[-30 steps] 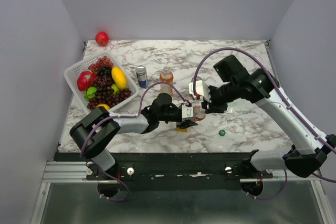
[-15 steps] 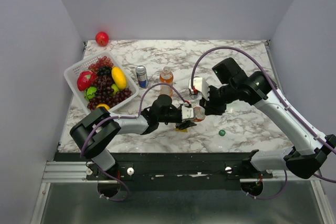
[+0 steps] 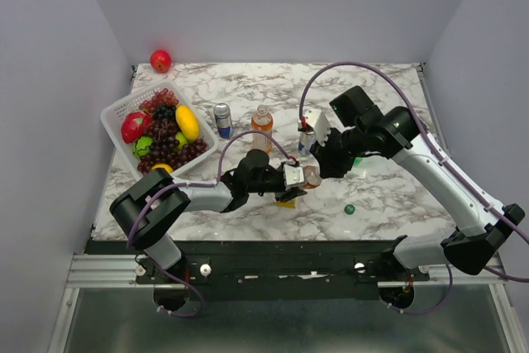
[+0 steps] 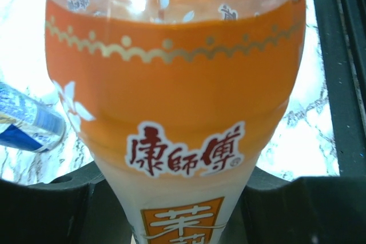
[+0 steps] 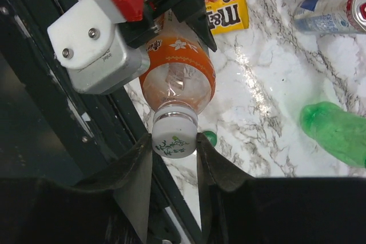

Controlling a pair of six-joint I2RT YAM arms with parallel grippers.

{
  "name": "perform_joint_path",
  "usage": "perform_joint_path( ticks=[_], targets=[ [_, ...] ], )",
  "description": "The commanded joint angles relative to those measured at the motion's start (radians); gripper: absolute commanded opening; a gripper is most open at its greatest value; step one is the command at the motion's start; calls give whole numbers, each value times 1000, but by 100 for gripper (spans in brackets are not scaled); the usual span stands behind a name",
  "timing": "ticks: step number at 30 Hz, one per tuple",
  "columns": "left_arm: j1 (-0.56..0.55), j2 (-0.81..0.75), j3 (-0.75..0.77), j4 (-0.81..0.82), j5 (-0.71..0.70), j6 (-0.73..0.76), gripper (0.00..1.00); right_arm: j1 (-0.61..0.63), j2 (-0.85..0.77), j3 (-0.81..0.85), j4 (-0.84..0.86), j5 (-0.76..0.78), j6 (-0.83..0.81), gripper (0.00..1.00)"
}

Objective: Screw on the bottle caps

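Observation:
An orange-labelled bottle point(image 5: 178, 75) is held tilted above the marble table, and my left gripper point(image 4: 174, 198) is shut round its body point(image 4: 171, 101). My right gripper point(image 5: 174, 141) is shut on the white cap point(image 5: 174, 134) seated on that bottle's neck, one finger on each side. From above, the two grippers meet at the bottle point(image 3: 311, 176) in mid-table. A dark green cap point(image 3: 350, 209) lies loose on the table. The green bottle point(image 5: 337, 132) lies close behind my right arm. A second orange bottle point(image 3: 262, 121) stands upright further back.
A white basket point(image 3: 116, 112) of fruit sits at the left, with a red apple point(image 3: 160, 60) behind it. A blue can point(image 3: 222, 120) stands beside the basket, and another can point(image 5: 337, 7) is near my right wrist. A yellow candy packet point(image 3: 285, 202) lies under the left gripper.
My right wrist has turned about the cap, its camera housing swinging back and to the left. The left gripper still holds the bottle in the same place.

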Motion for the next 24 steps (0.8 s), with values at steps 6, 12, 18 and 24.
perform_joint_path(
  ticks=[6, 12, 18, 24],
  targets=[
    [5, -57, 32, 212, -39, -64, 0, -61, 111, 105, -56, -93, 279, 12],
    [5, -51, 37, 203, -69, -101, 0, -72, 145, 128, -70, -108, 306, 11],
    [5, -54, 27, 186, -82, -187, 0, -72, 161, 171, -64, -79, 306, 12],
    [5, -58, 20, 160, -76, -225, 0, -72, 165, 217, -53, -59, 258, 27]
  ],
)
